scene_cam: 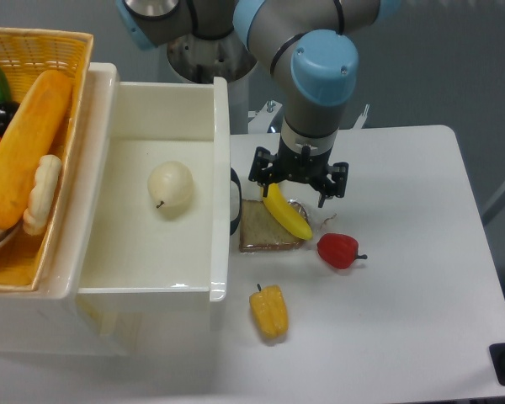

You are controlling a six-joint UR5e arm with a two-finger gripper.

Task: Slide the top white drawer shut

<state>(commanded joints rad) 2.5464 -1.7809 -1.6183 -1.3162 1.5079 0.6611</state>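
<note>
The drawer point(164, 189) stands pulled out at the left, its front panel and black handle point(235, 200) facing the gripper point(298, 184), which hangs just to the right with fingers spread and nothing held. Below the gripper lie a banana point(285, 213) and a bread slice point(268, 227) — between it and the handle. A pale fruit point(170, 186) sits inside the drawer. The handle is in plain view to the right of the rim.
</note>
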